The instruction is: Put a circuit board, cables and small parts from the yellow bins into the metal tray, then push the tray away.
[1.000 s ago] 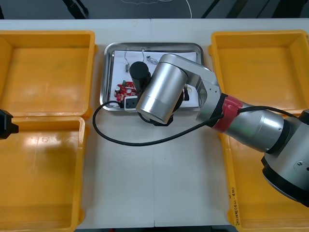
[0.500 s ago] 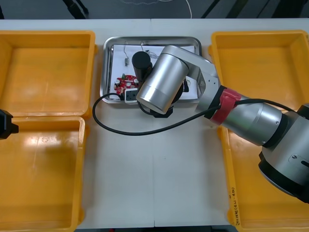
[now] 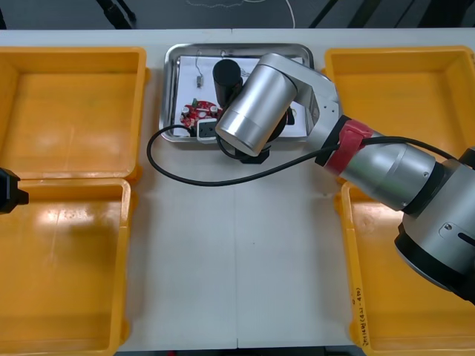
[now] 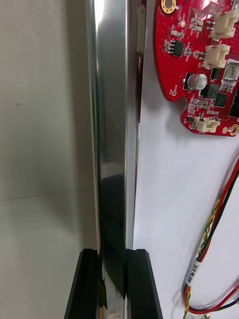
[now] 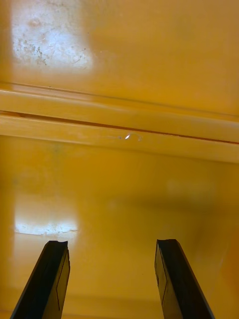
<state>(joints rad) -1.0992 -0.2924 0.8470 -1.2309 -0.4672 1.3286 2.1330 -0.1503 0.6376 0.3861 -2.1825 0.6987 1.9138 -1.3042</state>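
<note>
The metal tray [image 3: 172, 61], white inside, lies at the table's far middle. My right gripper [image 4: 114, 285] is shut on the tray's near rim [image 4: 112, 124], one finger outside and one inside. In the front view the right arm's silver wrist [image 3: 252, 104] covers much of the tray. A round red circuit board [image 3: 197, 113] [image 4: 201, 65] lies in the tray, with a red and yellow cable [image 4: 219, 239] near the inner finger and a small metal part [image 3: 199, 76] toward the far rim. A black cable [image 3: 185, 175] loops from the right arm's wrist back along the arm, above the table.
Two yellow bins [image 3: 74, 111] [image 3: 63, 267] stand at the left and two [image 3: 401, 96] [image 3: 386, 297] at the right. My left gripper [image 5: 112, 279] is parked open over the left bins' shared wall [image 5: 119, 124], at the table's left edge [image 3: 7, 191].
The right arm has slid the tray toward the table's far edge, holding its rim. The black cable's loop has followed. The left arm has stayed still.
</note>
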